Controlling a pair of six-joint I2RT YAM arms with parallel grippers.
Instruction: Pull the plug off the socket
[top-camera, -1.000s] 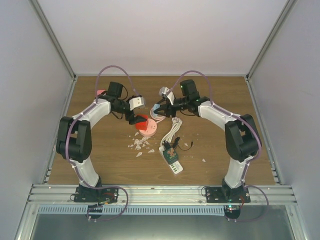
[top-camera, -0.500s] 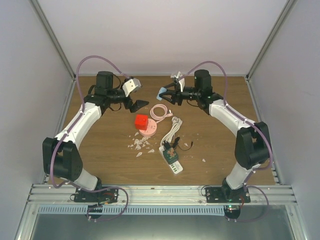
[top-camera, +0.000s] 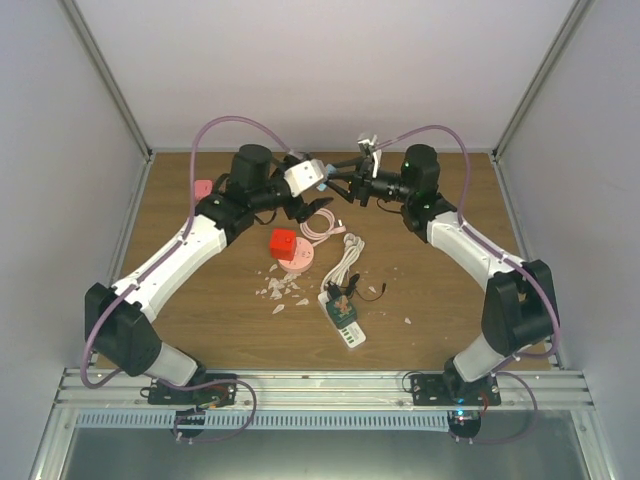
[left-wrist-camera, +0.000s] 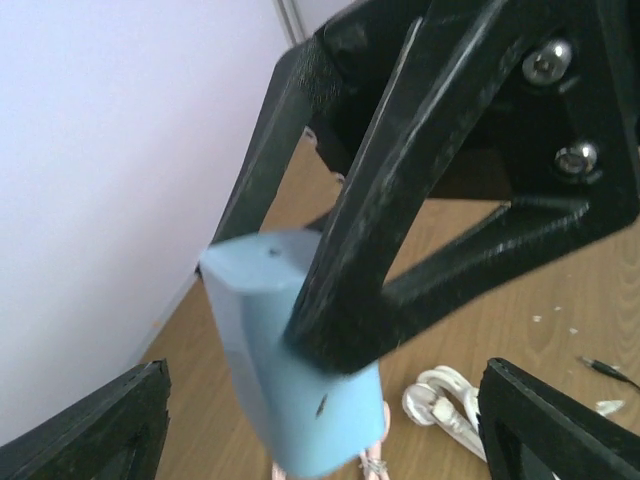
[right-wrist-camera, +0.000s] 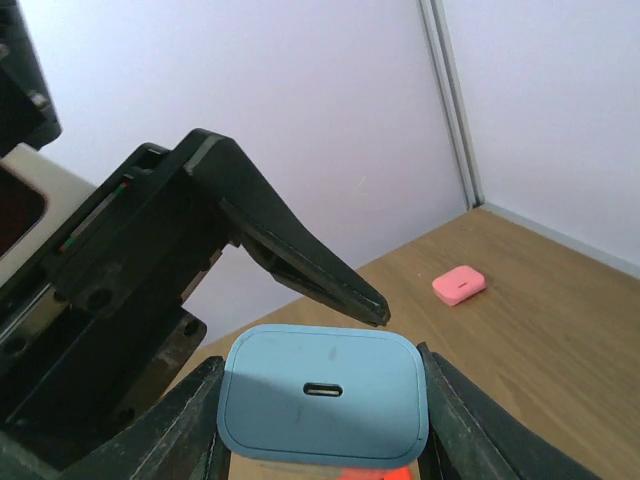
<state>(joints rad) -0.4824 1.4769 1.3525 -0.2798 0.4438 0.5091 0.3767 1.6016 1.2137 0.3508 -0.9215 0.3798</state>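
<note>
Plug (right-wrist-camera: 320, 388) pinched by R gripper (top-camera: 338, 184) mid-air near back wall (top-camera: 320, 80); L gripper (left-wrist-camera: 325, 425) wide beside it.

The brown wood-grain counter (top-camera: 430, 330) carries a flat round pink disc (top-camera: 297, 260) near its middle, with a loose pink coiled cable (top-camera: 320, 226) just behind it and a scatter of small white scraps (top-camera: 280, 292) just in front. To the right of the disc lies a bundled white cord (top-camera: 348, 262), and at its near end a white power strip (top-camera: 344, 325) lies at a slant, with a thin dark wire (top-camera: 372, 292) beside it. A small pink rounded case (top-camera: 203, 187) sits well apart by the far left edge.
</note>
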